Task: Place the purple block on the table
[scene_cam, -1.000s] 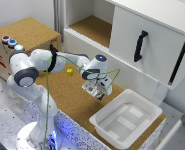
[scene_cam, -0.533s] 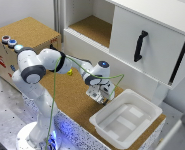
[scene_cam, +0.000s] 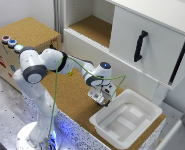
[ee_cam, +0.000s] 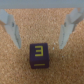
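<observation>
The cork-topped counter point(scene_cam: 74, 100) is carrying a white plastic bin point(scene_cam: 124, 122) and is standing before a white cabinet point(scene_cam: 142, 45). The purple block point(ee_cam: 40, 55) is resting flat on the cork, its yellow "3" face showing. The end effector point(ee_cam: 38, 27) is standing wide open, holding nothing, fingers clear of the block.

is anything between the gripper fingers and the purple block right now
Nothing visible does. In the wrist view the purple block sits on the bare cork table, with the open gripper above it and its fingers spread clear on either side.
</observation>
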